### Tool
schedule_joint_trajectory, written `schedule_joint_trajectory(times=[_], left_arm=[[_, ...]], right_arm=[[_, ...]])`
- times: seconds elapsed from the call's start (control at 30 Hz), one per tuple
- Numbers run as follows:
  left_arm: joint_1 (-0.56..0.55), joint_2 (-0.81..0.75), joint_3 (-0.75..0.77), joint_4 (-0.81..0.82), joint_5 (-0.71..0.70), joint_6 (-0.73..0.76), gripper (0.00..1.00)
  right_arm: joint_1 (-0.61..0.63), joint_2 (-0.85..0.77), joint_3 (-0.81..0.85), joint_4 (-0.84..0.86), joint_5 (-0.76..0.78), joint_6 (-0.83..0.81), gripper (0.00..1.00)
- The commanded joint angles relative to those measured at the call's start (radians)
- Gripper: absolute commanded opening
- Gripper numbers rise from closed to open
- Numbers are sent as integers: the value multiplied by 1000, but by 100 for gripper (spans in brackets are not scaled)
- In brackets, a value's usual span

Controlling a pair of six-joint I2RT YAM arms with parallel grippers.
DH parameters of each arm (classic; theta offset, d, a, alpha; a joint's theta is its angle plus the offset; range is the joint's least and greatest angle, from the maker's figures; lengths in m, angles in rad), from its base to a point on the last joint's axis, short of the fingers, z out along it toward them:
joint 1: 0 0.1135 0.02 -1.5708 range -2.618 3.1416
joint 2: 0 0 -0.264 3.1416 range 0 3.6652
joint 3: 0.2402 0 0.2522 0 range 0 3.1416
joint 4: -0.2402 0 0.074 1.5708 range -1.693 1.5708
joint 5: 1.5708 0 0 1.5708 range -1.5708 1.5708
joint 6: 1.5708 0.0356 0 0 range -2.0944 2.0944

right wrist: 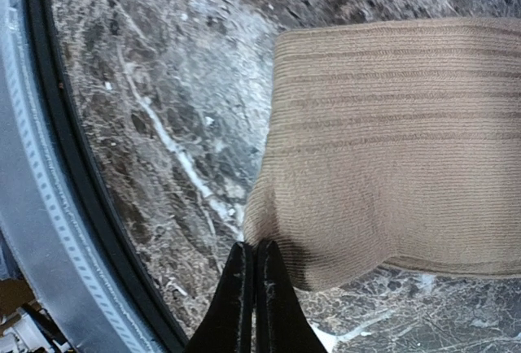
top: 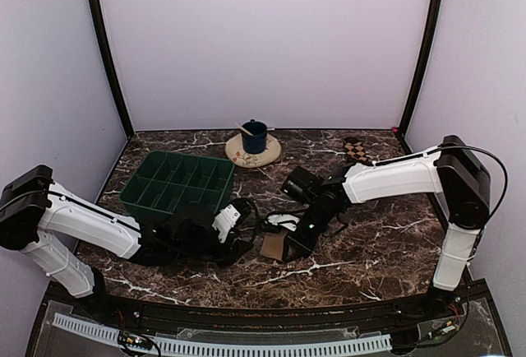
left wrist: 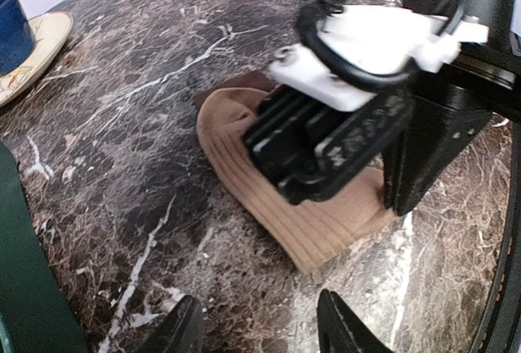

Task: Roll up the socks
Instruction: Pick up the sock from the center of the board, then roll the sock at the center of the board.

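The plain tan sock (right wrist: pixel 399 141) lies flat on the marble, also seen in the top view (top: pixel 270 247) just in front of the arms. My right gripper (right wrist: pixel 254 247) is shut, its tips pinching the sock's near corner, where the fabric puckers up toward them. In the left wrist view the right arm's black wrist block (left wrist: pixel 326 137) hangs over the tan sock (left wrist: pixel 326 227). My left gripper (left wrist: pixel 260 329) stands open a short way from the sock's ribbed end, with only bare marble between its fingers. The checkered sock (top: pixel 357 150) lies flat at the back right.
A dark green compartment tray (top: pixel 177 183) sits at the left, close to my left arm. A blue cup (top: pixel 254 136) stands on a round plate (top: pixel 236 155) at the back centre. The table's black front edge (right wrist: pixel 77 198) runs close in front of the right gripper.
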Motion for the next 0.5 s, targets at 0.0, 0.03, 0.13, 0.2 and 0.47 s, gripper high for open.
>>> schedule_joint_trajectory(times=[0.0,0.03,0.13,0.2,0.47], left_arm=[[-29,-32,-26,111,69,73,51],[-35,-28,-24,117,75,85,51],[-50,-9,-21,134,103,112,53],[-58,8,-14,140,119,131,54],[-86,76,6,166,157,186,57]], right_arm=[[-25,20,44,-34,-125,7,0],[-31,23,48,-39,-136,5,0],[-39,35,61,-53,-160,-1,0],[-43,44,67,-63,-175,-7,0],[-58,59,106,-100,-210,-21,0]])
